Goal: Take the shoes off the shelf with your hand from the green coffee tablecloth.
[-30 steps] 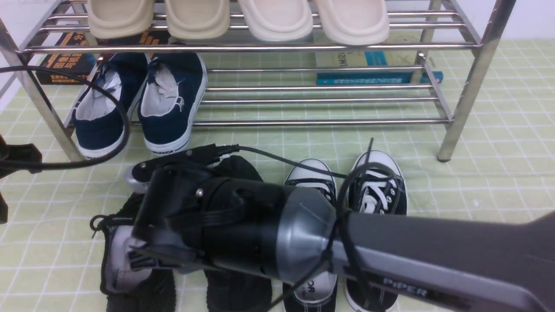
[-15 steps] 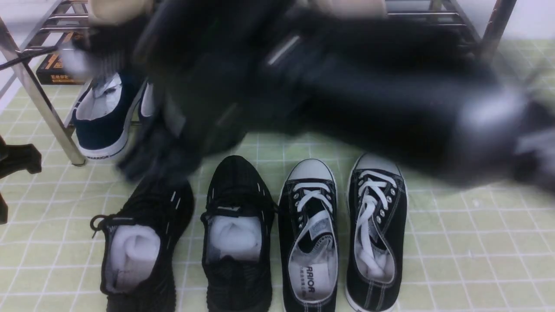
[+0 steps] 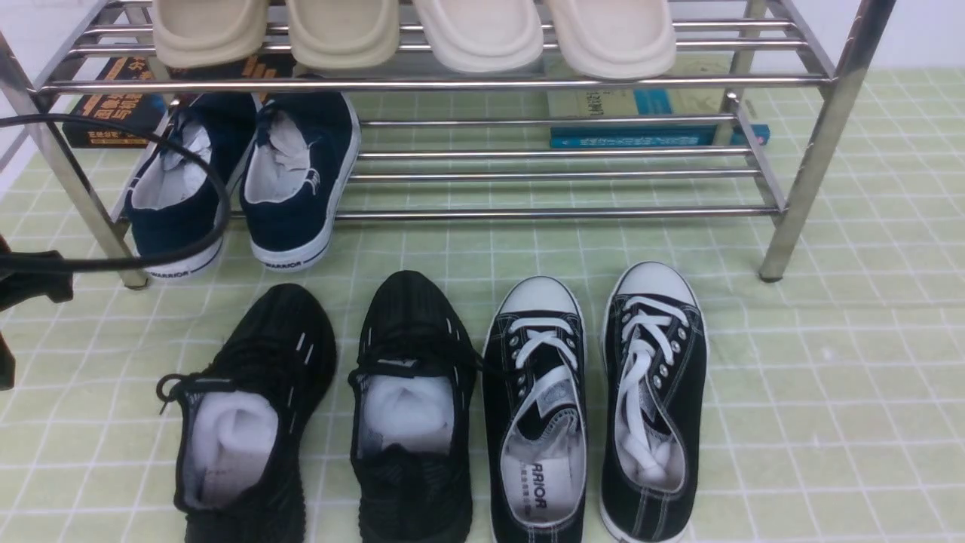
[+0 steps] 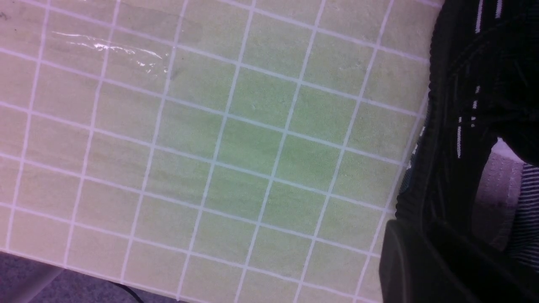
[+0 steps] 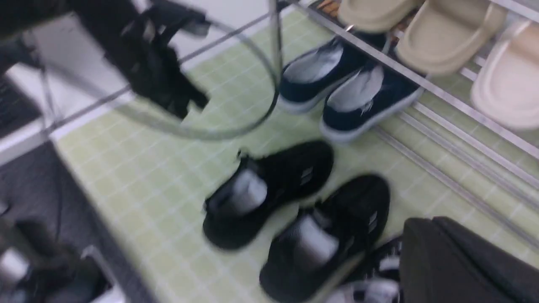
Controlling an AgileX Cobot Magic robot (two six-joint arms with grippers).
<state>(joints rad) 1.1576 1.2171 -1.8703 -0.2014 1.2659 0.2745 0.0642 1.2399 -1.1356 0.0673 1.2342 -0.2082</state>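
Even soft light, front view sharp, right wrist view motion-blurred, shelf (image 3: 573, 213) glinting

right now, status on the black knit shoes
Right pincer shut; left pincer unclear. Knit shoes off the rack, side by side on cloth. Canvas pair close beside.

Wall: plain white wall (image 3: 931, 34) in the upper right corner of the front view, and again in its upper left corner.
Floor: dark grey floor (image 5: 33, 185), blurred in the right wrist view; a duller grey patch of it in the left wrist view.
Clutter at the back: a black book (image 3: 105, 113) with orange lettering lying flat at upper left; a teal-spined book (image 3: 656, 137) lying flat right of centre.
Light: even and soft, shadows faint; a strip of clear tape (image 4: 113, 48) catches a white glare.
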